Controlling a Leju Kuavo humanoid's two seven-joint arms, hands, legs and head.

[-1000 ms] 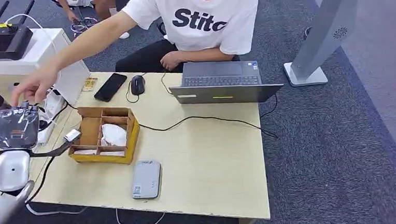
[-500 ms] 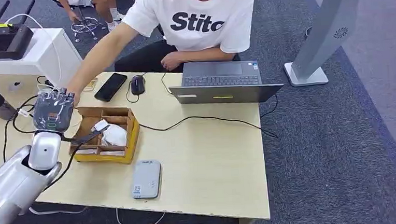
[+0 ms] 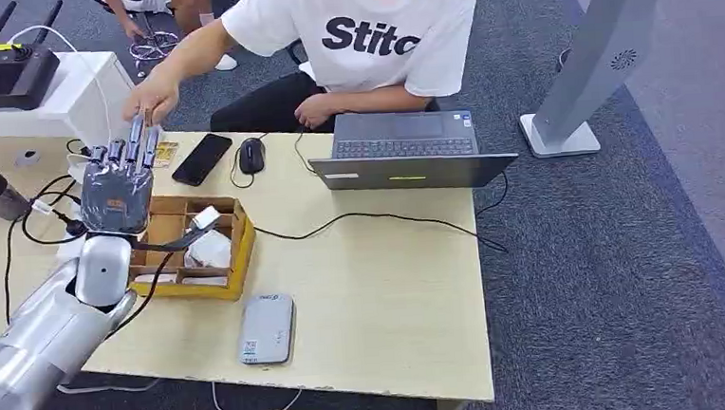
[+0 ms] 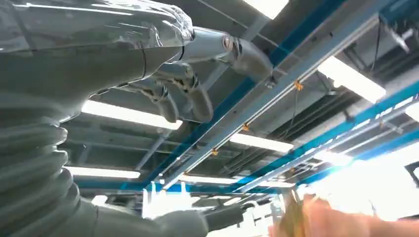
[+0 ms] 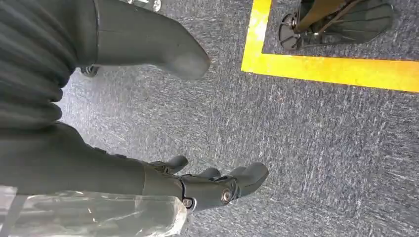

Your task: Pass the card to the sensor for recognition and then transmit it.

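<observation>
Card (image 4: pixel 292 217) is, I think, the thin yellowish sliver beside the person's hand (image 3: pixel 150 96) in the left wrist view, though it is too blurred to be sure. That hand hovers just past the tips of the robot's left hand (image 3: pixel 115 192), which is raised above the far left part of the table (image 3: pixel 393 298). Its fingers (image 3: pixel 136 143) are stretched out and apart, holding nothing. The right hand (image 5: pixel 207 190) hangs over the carpet, loosely spread and empty too.

The step in hand looks like taking the card from the person. To do it well, the left hand should hold steady with thumb and fingers parted until the card sits between them, then pinch it by one edge so the flat face stays free for reading.

The grey sensor (image 3: pixel 268 328) lies near the table's front edge, well apart from the raised hand. Between them sits a divided cardboard box (image 3: pixel 190 244), and a black cable (image 3: pixel 360 219) trails across the table, so the carry should pass above both. A phone (image 3: pixel 202 159), a mouse (image 3: pixel 252 155) and a laptop (image 3: pixel 403 150) lie farther back.
</observation>
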